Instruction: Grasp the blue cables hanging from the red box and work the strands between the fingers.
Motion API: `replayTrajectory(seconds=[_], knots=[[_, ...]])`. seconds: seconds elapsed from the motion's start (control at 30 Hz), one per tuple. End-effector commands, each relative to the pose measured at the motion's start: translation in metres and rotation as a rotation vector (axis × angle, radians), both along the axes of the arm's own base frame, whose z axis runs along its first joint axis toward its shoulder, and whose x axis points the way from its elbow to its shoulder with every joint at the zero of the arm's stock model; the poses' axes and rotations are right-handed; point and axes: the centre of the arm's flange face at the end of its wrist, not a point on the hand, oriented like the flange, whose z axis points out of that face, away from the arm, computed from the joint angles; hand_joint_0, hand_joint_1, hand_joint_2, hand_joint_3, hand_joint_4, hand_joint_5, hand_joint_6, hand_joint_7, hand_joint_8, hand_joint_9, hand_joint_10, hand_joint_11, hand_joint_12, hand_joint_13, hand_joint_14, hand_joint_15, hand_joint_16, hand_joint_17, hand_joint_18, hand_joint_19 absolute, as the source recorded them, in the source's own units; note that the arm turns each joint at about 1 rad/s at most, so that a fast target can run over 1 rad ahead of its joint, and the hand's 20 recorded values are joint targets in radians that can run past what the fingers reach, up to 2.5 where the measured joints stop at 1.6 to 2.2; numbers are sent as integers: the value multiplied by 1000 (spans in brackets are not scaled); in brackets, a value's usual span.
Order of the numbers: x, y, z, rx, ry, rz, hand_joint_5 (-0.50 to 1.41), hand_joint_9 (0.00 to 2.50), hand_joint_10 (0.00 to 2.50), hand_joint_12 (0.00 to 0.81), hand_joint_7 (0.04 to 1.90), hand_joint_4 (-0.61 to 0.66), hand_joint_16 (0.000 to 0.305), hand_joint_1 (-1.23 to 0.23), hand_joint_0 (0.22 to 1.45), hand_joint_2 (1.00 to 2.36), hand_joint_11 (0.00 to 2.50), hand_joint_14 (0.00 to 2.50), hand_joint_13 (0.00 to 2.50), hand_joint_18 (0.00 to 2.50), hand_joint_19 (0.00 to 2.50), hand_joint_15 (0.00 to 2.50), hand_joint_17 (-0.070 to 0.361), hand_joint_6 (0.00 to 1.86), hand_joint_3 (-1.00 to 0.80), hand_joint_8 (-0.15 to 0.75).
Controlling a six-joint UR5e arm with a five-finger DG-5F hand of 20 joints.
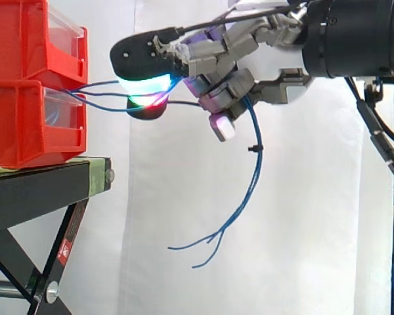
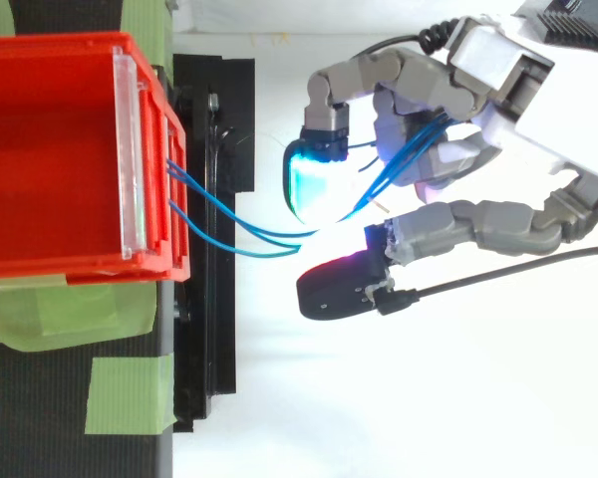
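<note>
Two stacked bins of smooth moulded plastic stood at the left on a black metal stand (image 1: 33, 190) with angled legs: an upper red plastic bin (image 1: 20, 39), seen from above as an open rectangular tub (image 2: 60, 45), and a lower red plastic bin (image 1: 20, 131). A clear plastic panel (image 2: 130, 149) crossed the upper bin's front. Patches of matte green tape (image 2: 120, 393) lay on the stand's top, and a white curtain (image 1: 302, 230) hung in soft folds behind. The thin blue cables (image 1: 253, 157) left the front of the lower bin near its top edge and ran right as a few slender, glossy strands (image 2: 229, 224), sagging slightly in the open air between bin and hand. The hand (image 2: 419, 95), built of grey blocky segments on a white body, reached in from the right. Its fingers were partly curled with the strands threaded among them. At the left end, one thick rounded pad glowing cyan and green (image 1: 148, 85) sat above a second black-shelled tip, and the cables passed between the two in what looked like a pinch, with a red glow at the meeting place. Farther right the strands crossed the palm, slipped between the bent fingers by a magenta-white pad (image 1: 222, 125), and dropped in a long loose curve. Their free ends splayed apart low before the curtain. A tiny dark piece sat on one hanging strand, too small to tell.
</note>
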Motion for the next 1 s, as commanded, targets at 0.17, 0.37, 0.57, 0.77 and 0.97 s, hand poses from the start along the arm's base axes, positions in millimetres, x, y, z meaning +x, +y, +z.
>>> replayTrajectory(seconds=[0.17, 0.37, 0.57, 0.77, 0.97], knots=[[-8, -2, 30, -56, 9, 19, 228, 717, 2500, 519, 1324, 221, 60, -753, 843, 1018, 2468, 2500, 1006, 1381, 817, 1639, 134, 833, -415, 427], [-8, -4, 30, -37, 0, 18, 228, 717, 2500, 519, 1325, 221, 60, -752, 844, 1018, 2468, 2500, 1006, 1381, 817, 1639, 134, 832, -414, 427], [-8, -2, 33, -45, -2, 45, 227, 717, 2500, 519, 1323, 220, 60, -751, 845, 1018, 2468, 2500, 1006, 1381, 817, 1639, 134, 832, -422, 427], [-8, -1, 32, -61, 5, 53, 226, 717, 2500, 519, 1332, 222, 60, -751, 848, 1017, 2468, 2500, 1006, 1381, 817, 1639, 134, 829, -435, 427], [-12, -2, 28, -52, 37, 34, 224, 717, 2500, 519, 1319, 221, 60, -751, 848, 1018, 2468, 2500, 1006, 1381, 817, 1639, 134, 835, -432, 427]])
